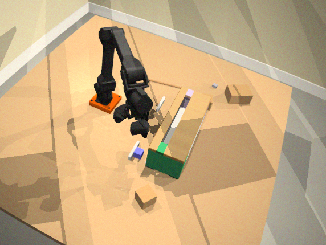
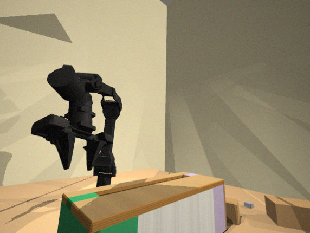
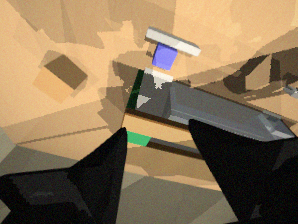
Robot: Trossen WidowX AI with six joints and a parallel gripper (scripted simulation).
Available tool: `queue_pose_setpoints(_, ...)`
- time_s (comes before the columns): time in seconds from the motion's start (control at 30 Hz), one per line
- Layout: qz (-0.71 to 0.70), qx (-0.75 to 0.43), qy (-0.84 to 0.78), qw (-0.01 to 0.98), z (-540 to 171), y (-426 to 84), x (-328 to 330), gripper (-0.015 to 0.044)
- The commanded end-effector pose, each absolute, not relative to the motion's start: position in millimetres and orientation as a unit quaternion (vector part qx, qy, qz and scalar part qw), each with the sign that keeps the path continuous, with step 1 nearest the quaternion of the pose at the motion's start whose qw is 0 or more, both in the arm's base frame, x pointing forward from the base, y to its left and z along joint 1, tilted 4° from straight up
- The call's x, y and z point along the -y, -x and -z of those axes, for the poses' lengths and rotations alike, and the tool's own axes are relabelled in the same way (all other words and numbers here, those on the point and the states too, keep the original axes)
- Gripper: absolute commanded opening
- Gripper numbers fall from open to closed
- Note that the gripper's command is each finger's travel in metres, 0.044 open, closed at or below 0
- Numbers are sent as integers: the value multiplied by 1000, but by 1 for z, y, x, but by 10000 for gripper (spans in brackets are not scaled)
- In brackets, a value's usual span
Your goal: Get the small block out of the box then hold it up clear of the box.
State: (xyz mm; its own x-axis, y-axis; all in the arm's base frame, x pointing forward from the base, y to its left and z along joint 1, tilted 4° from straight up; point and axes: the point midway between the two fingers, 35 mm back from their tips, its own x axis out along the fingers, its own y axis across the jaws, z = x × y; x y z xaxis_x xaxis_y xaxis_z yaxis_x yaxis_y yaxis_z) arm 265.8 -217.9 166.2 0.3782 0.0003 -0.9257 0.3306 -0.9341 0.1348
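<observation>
Two fingers on the claw (image 1: 131, 122) (image 2: 78, 169) (image 3: 158, 125) stood spread, nothing between them, tips angled down and raised above the surface (image 1: 100, 185) (image 2: 27, 189) (image 3: 25, 100). So yeah, it was open and not holding a thing. It hung on the arm-base side of the long box (image 1: 194, 119) (image 2: 162, 192) (image 3: 155, 124), near the lid's long edge.

The blue block (image 1: 138, 153) (image 3: 165, 56) was already out, sitting on the surface just beside the box's green end, with a visible strip of room between it and the box wall. Its other side was tight against a white bar (image 1: 134, 150) (image 3: 172, 41), so that was the cramped side; couldn't tell if they actually touched. The two sides facing along the bar looked open.

Further out, a wooden block (image 1: 145, 196) (image 3: 62, 76) sat well apart, past the green end. Another white bar (image 1: 161, 104) lay by the box's long side. Off beyond the lilac end were a small grey block (image 1: 215, 85) (image 2: 248, 205) and a bigger wooden one, both clear of the box edges.
</observation>
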Motion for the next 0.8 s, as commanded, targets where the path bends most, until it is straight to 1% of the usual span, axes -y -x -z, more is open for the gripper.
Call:
queue_pose_setpoints(0.0,539,-1,-842,-33,-164,-262,218,285)
queue_pose_setpoints(0.43,539,-1,-842,-33,-162,-263,218,285)
queue_pose_setpoints(0.67,539,-1,-842,-33,-78,-264,216,285)
queue_pose_setpoints(0.77,539,-1,-842,-33,-70,-263,215,285)
